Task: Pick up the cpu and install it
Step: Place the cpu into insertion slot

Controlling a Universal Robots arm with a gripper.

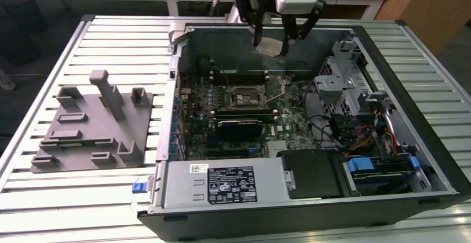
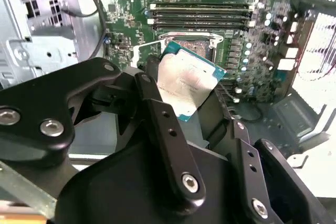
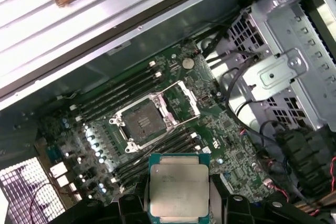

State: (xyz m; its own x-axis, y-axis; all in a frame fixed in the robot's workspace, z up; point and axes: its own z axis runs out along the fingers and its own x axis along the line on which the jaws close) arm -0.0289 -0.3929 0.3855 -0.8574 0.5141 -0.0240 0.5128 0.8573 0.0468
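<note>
We look down on the counter (image 1: 125, 39) and the open computer case (image 1: 294, 221), with the cpu (image 3: 178, 188) in our pincer (image 1: 272, 46).
A grey fixture (image 1: 92, 130) lies outside the case, well apart from the socket (image 3: 140, 121). Inside the case, the motherboard (image 1: 294, 122) surrounds that socket, whose metal frame is swung open. Our pincer is clenched on two opposite edges of the cpu and holds it in the air, apart from the socket. In the first wrist view we see its silvery top.

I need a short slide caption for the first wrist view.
The gripper holds the cpu; the open motherboard socket lies beyond.
</note>
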